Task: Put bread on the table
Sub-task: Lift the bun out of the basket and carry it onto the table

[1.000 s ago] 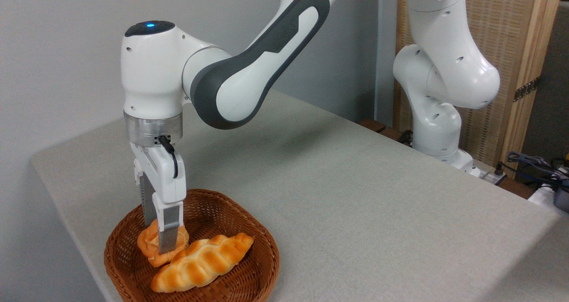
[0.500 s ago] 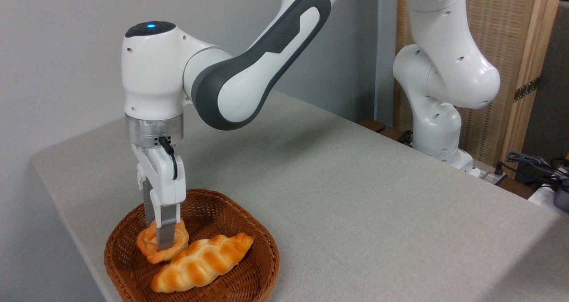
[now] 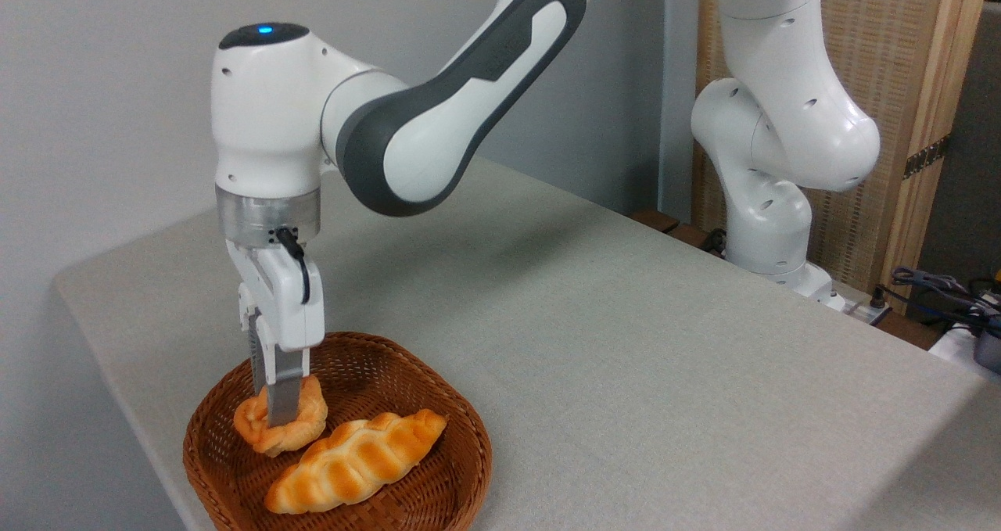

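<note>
The bread [image 3: 301,424], a small round golden-orange bun with a lumpy top, hangs just above the floor of a round brown wicker basket [image 3: 438,406] at the lower left. My gripper [image 3: 275,415] points straight down and is shut on the bun, one grey finger across its front. The table [image 3: 626,359], covered in light grey-beige cloth, stretches away to the right of the basket.
A longer braided loaf [image 3: 356,461] with pointed ends lies in the basket just right of the bun. The arm's white base [image 3: 770,226] stands at the table's far right edge. Cables [image 3: 946,288] lie beyond it. The table's left edge is close to the basket.
The gripper has risen a little with the bun, which now sits higher in the basket and clear of the braided loaf.
</note>
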